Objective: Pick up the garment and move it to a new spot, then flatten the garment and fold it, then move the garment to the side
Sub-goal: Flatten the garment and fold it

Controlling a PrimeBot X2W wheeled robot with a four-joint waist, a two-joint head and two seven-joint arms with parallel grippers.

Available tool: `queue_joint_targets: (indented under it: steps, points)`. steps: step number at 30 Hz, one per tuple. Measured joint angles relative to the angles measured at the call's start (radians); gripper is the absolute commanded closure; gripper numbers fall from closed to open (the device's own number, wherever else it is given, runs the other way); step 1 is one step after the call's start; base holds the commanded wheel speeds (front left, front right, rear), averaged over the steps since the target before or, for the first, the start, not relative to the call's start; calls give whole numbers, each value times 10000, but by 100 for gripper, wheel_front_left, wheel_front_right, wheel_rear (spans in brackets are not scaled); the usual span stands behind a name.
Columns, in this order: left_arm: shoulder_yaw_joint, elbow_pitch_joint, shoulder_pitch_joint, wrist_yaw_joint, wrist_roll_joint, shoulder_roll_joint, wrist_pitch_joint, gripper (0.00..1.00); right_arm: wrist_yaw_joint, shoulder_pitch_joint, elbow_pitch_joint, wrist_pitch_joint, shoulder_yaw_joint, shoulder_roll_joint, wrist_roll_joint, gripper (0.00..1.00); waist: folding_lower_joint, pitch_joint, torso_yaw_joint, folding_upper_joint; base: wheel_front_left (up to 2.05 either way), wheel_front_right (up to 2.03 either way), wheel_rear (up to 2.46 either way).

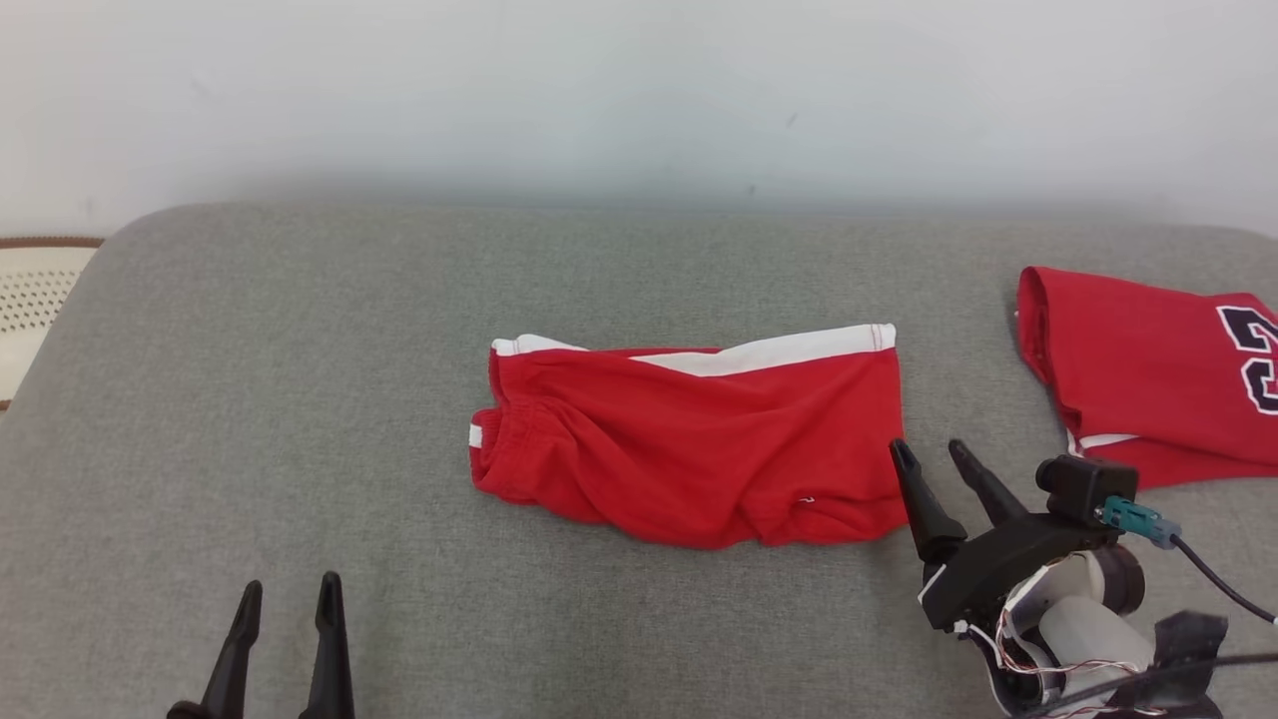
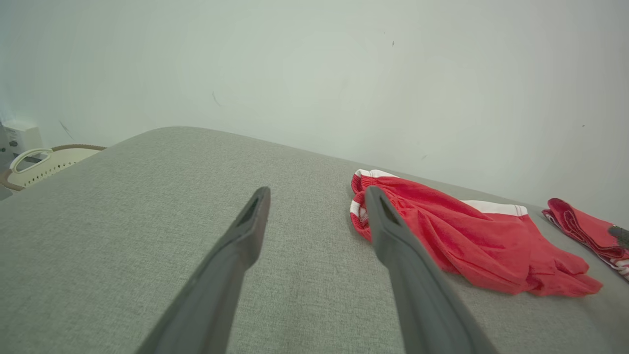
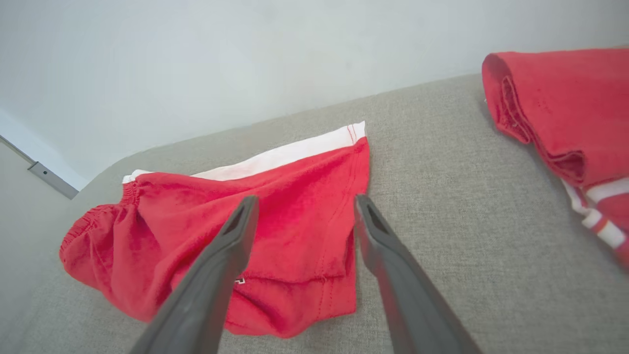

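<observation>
The garment [image 1: 689, 439] is a pair of red shorts with a white side stripe, folded in half and lying in the middle of the grey cushion [image 1: 300, 419]. Its waistband points left and its lower edge is wrinkled. My right gripper [image 1: 934, 454] hovers open just off the shorts' right hem, with nothing between its fingers. In the right wrist view the garment [image 3: 275, 231] lies under and beyond the spread fingers [image 3: 236, 231]. My left gripper [image 1: 288, 594] stands open at the lower left, well clear of the shorts. The left wrist view has the garment [image 2: 467, 241] to the right of its fingers [image 2: 393, 231].
A second red garment [image 1: 1148, 369], a folded jersey with dark numbers, lies at the right edge of the cushion. A cream perforated basket [image 1: 35, 290] stands off the cushion's far left. A pale wall [image 1: 639, 90] runs behind. Bare grey fabric stretches left and front.
</observation>
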Motion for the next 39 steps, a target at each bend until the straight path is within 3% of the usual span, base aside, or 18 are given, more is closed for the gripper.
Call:
queue_joint_targets:
  steps: [15, 20, 30, 39]
  points:
    - [265, -387, 656, 374, 376, 303, 48, 0, 0, 2600, -3367, -249, -3072, 949, -4023, 0, 1, -448, -691, 0, 0, 0, 0]
    - [293, -447, 865, 508, 443, 397, 194, 0, 0, 3651, -4370, -86, -3680, 1394, -4978, 0, 1, -575, -816, 0, 0, 0, 0]
    - [337, -489, 1242, 677, 485, 531, 322, 0, 0, 5016, -5582, 466, -4550, 2182, -5705, 0, 0, -767, -1028, 0, 0, 0, 0]
    - [109, -454, 1255, 723, 662, 675, 462, 0, 0, 5227, -6174, 918, -4765, 2326, -5937, 0, 1, -793, -1077, 0, 0, 0, 0]
